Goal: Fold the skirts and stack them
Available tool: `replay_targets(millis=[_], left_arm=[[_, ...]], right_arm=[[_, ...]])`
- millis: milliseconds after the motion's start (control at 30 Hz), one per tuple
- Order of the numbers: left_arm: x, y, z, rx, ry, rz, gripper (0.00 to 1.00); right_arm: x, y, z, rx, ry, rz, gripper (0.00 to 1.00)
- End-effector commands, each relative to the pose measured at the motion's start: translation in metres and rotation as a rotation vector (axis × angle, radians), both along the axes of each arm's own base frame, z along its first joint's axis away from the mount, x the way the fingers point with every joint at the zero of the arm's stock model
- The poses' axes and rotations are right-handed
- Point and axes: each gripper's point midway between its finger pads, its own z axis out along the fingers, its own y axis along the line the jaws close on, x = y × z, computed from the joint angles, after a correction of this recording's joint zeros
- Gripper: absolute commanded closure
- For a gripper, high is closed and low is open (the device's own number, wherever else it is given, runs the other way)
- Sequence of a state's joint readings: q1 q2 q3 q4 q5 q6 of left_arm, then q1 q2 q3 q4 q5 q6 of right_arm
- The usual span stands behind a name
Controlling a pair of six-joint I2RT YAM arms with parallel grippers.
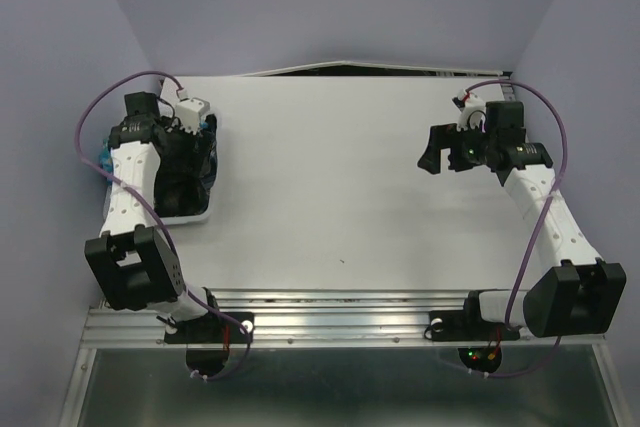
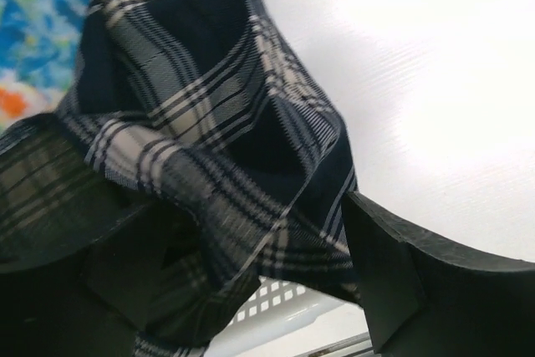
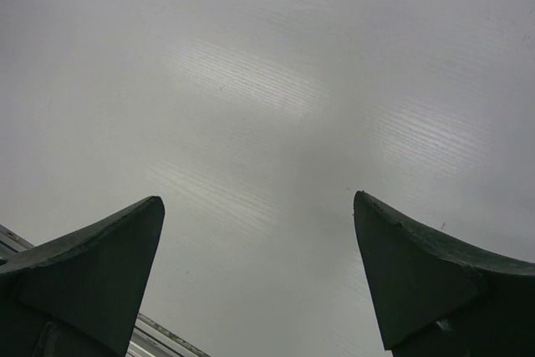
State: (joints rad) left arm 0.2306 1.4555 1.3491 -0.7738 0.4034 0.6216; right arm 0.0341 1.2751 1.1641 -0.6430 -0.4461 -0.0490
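L end effector (image 2: pixel 259 223): fingers wide, straddling plaid skirt (image 2: pixel 209 123), not clamped | R end effector (image 3: pixel 259 200): fingers wide apart, holding nothing, over counter (image 1: pixel 330 177) | basket (image 1: pixel 190 215): holds plaid skirt; floral skirt (image 2: pixel 38 31) just beside

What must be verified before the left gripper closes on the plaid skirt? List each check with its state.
1. Plaid skirt between the left gripper fingers: ok.
2. Left jaws wide apart: ok.
3. Floral skirt outside the grasp, off to one side: ok.
4. Basket lattice free of the fingertips: cannot tell.
5. Only one layer of cloth between the fingers: cannot tell.
6. Right gripper open, far from the basket: ok.
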Motion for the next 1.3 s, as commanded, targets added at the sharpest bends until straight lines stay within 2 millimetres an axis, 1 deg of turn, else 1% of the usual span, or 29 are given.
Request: replay_targets(millis=[0, 33, 133, 167, 233, 267, 333, 367, 433, 467, 500, 533, 567, 633, 667, 700, 733, 767, 800, 867, 900, 967, 1000, 1033, 1100, 1133, 1167, 1233, 1267], left_arm=[[0.016, -0.004, -0.001, 0.028, -0.052, -0.003, 0.25], [0.017, -0.005, 0.001, 0.024, -0.056, 0.000, 0.42], [0.023, -0.004, 0.018, 0.015, -0.098, 0.035, 0.67], [0.027, -0.002, 0.035, 0.018, -0.149, 0.052, 0.99], [0.030, -0.003, 0.059, 0.001, -0.204, 0.086, 1.00], [0.034, -0.003, 0.091, 0.003, -0.284, 0.098, 1.00], [0.035, -0.003, 0.135, -0.026, -0.387, 0.152, 1.00], [0.037, -0.003, 0.179, -0.030, -0.494, 0.167, 1.00], [0.034, -0.005, 0.230, -0.057, -0.622, 0.189, 1.00], [0.028, -0.009, 0.258, -0.092, -0.693, 0.209, 1.00], [0.023, -0.012, 0.300, -0.108, -0.811, 0.205, 1.00], [0.018, -0.016, 0.320, -0.129, -0.866, 0.199, 1.00], [0.009, -0.022, 0.351, -0.162, -0.943, 0.187, 1.00], [0.000, -0.036, 0.393, -0.219, -1.049, 0.122, 1.00], [-0.003, -0.045, 0.408, -0.267, -1.084, 0.086, 1.00], [-0.007, -0.059, 0.419, -0.313, -1.099, 0.020, 1.00], [-0.005, -0.066, 0.424, -0.349, -1.107, -0.013, 1.00], [-0.013, -0.085, 0.442, -0.393, -1.153, -0.105, 1.00], [-0.013, -0.096, 0.447, -0.456, -1.148, -0.132, 1.00], [-0.018, -0.119, 0.455, -0.517, -1.159, -0.227, 1.00], [-0.025, -0.142, 0.461, -0.558, -1.169, -0.319, 1.00], [-0.025, -0.163, 0.463, -0.607, -1.163, -0.378, 1.00], [-0.032, -0.180, 0.469, -0.646, -1.171, -0.435, 1.00], [-0.028, -0.189, 0.467, -0.677, -1.150, -0.448, 1.00], [-0.036, -0.203, 0.477, -0.709, -1.170, -0.518, 1.00], [-0.041, -0.213, 0.483, -0.732, -1.189, -0.558, 1.00], [-0.049, -0.216, 0.496, -0.763, -1.243, -0.583, 1.00], [-0.057, -0.220, 0.511, -0.807, -1.291, -0.600, 1.00], [-0.056, -0.228, 0.513, -0.841, -1.284, -0.616, 1.00]], right_arm=[[0.002, 0.000, 0.023, -0.006, -0.083, 0.012, 0.00], [0.002, 0.000, 0.023, -0.006, -0.082, 0.010, 0.00], [0.001, 0.000, 0.025, -0.005, -0.085, 0.009, 0.00], [0.001, 0.001, 0.025, -0.002, -0.085, 0.010, 0.00], [0.001, 0.001, 0.025, 0.000, -0.084, 0.012, 0.00], [0.001, 0.002, 0.025, 0.003, -0.085, 0.014, 0.00], [0.002, 0.002, 0.027, 0.007, -0.087, 0.016, 0.00], [0.002, 0.003, 0.029, 0.011, -0.088, 0.017, 0.00], [0.002, 0.004, 0.031, 0.014, -0.092, 0.018, 0.00], [0.003, 0.004, 0.032, 0.016, -0.095, 0.019, 0.00], [0.002, 0.004, 0.033, 0.019, -0.095, 0.020, 0.00], [0.003, 0.005, 0.035, 0.020, -0.100, 0.021, 0.00], [0.004, 0.005, 0.036, 0.022, -0.102, 0.018, 0.00], [0.005, 0.005, 0.037, 0.024, -0.105, 0.019, 0.00], [0.005, 0.005, 0.038, 0.026, -0.105, 0.019, 0.00], [0.005, 0.006, 0.038, 0.029, -0.104, 0.020, 0.00], [0.005, 0.006, 0.038, 0.029, -0.103, 0.022, 0.00], [0.007, 0.006, 0.039, 0.029, -0.103, 0.022, 0.00], [0.007, 0.006, 0.040, 0.029, -0.104, 0.020, 0.00], [0.008, 0.004, 0.042, 0.024, -0.109, 0.013, 0.00], [0.010, 0.003, 0.045, 0.018, -0.119, 0.004, 0.00], [0.012, 0.001, 0.047, 0.011, -0.125, -0.004, 0.00], [0.012, 0.000, 0.048, 0.008, -0.129, -0.007, 0.00], [0.014, 0.000, 0.051, 0.005, -0.135, -0.011, 0.00], [0.014, -0.001, 0.053, 0.004, -0.139, -0.013, 0.00], [0.016, -0.001, 0.054, 0.002, -0.143, -0.014, 0.00], [0.016, -0.001, 0.054, 0.002, -0.144, -0.016, 0.00], [0.015, 0.002, 0.055, 0.011, -0.144, 0.000, 0.00], [0.014, 0.004, 0.055, 0.015, -0.147, 0.017, 0.00]])
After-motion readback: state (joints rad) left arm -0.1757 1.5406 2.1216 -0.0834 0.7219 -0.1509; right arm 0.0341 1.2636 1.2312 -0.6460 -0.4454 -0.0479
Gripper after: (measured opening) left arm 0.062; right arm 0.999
